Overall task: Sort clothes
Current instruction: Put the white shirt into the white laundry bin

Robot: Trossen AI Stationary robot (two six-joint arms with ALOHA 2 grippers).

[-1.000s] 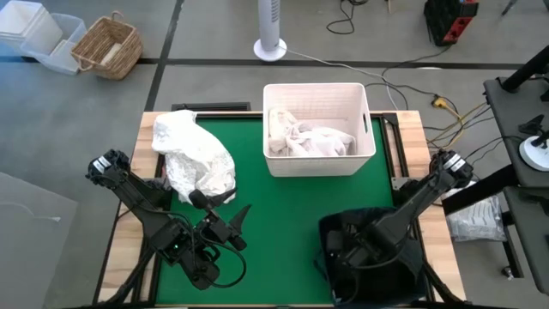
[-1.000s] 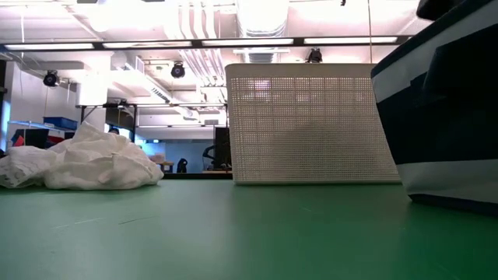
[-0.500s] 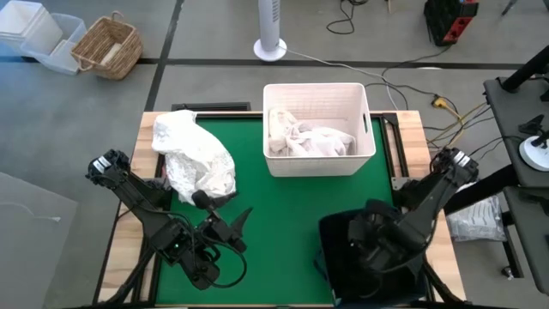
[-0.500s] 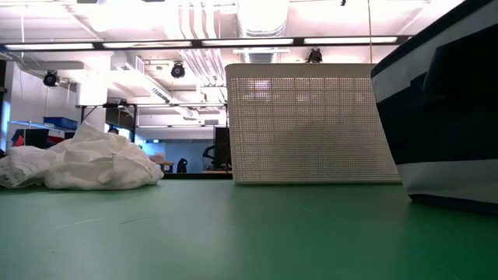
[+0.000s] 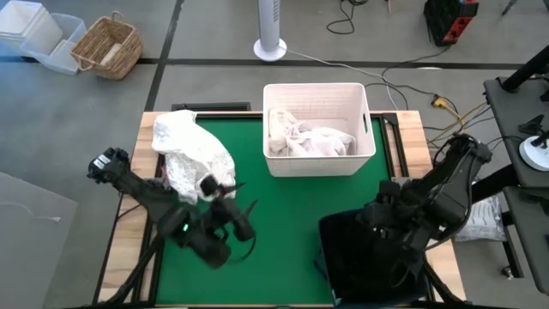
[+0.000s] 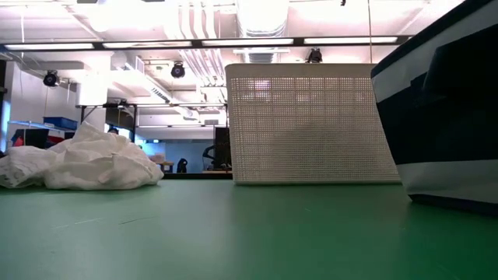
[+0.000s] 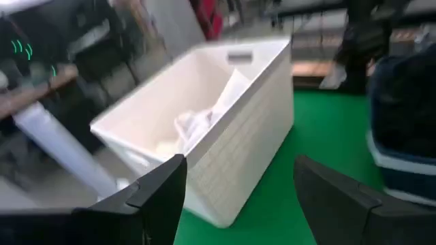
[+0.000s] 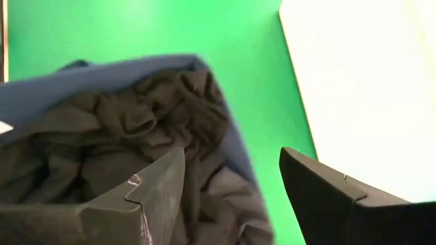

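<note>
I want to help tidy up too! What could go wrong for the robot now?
The white pile of clothes lies at the table's left edge, so a clumsy grab by the open left gripper might push some off. The open right gripper hangs over the dark clothes in the navy bin; it might snag one and drag it back out.

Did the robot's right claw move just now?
Yes. The right gripper has pulled up and back out of the navy bin, toward the table's right edge, fingers open and empty.
</note>
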